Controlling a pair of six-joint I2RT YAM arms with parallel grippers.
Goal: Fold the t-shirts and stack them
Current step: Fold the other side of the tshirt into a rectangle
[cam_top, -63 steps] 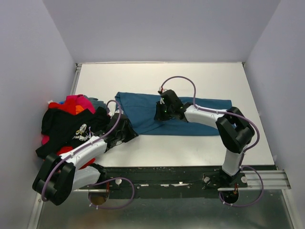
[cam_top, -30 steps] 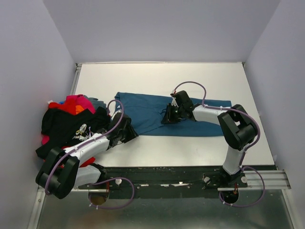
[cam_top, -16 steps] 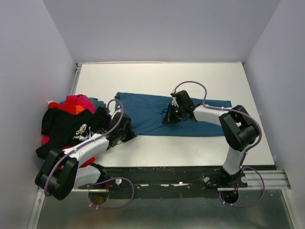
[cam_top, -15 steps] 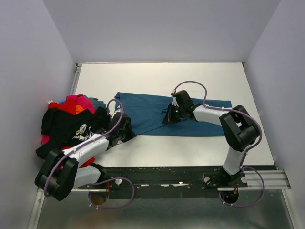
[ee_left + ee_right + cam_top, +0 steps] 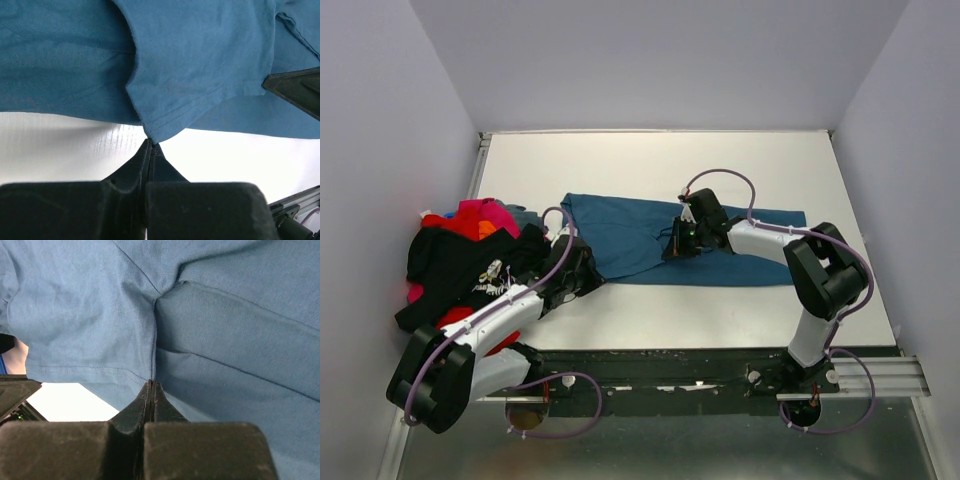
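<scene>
Left arm: lies low over the table point(image 5: 720, 310), reaching toward the near left corner of the teal shirt point(image 5: 620, 235).
Left grip: I see the left gripper point(image 5: 150, 145) pinched tight on that hem corner.
Right arm: elbow bent out right of the shirt, forearm stretched left across it.
Right grip: the right gripper point(image 5: 151, 382) is clamped on a fold at the shirt's near hem.
Shirt: folded into a long strip, with the pile point(image 5: 470, 250) just left of it.
Change: a second ago both jaws stood partly apart and now they are closed; the arms have barely shifted.
</scene>
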